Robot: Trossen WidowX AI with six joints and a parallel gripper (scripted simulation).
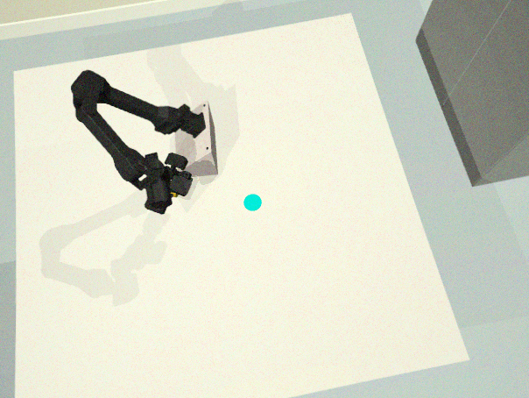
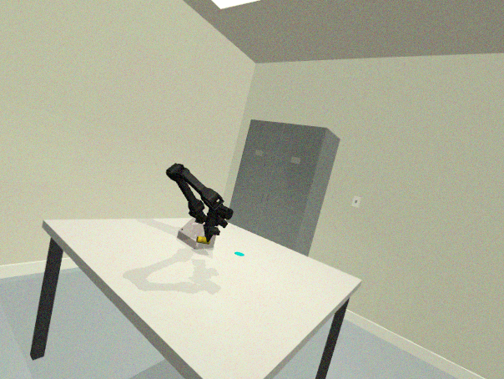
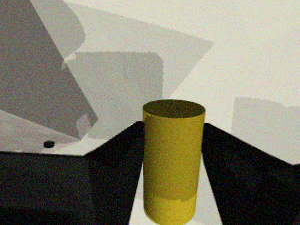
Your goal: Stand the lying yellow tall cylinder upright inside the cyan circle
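Note:
The yellow tall cylinder [image 1: 173, 195] [image 2: 203, 240] [image 3: 172, 159] is held between the two black fingers, raised off the table and lying roughly level in the exterior view. In the top view the arm hides most of it. My gripper [image 2: 208, 240] [image 3: 172, 130] is shut on the cylinder, one finger against each side in the wrist view. The cyan circle [image 1: 252, 202] [image 2: 239, 254] lies flat on the table, to the right of the gripper in the top and exterior views, with nothing on it.
The arm's pale base block [image 1: 208, 159] [image 2: 186, 237] stands close beside the gripper and shows at the left in the wrist view [image 3: 30, 64]. The white table [image 1: 328, 285] [image 2: 250, 305] carries the arm's shadows. A grey cabinet [image 1: 482, 88] [image 2: 275, 188] stands beyond the table edge.

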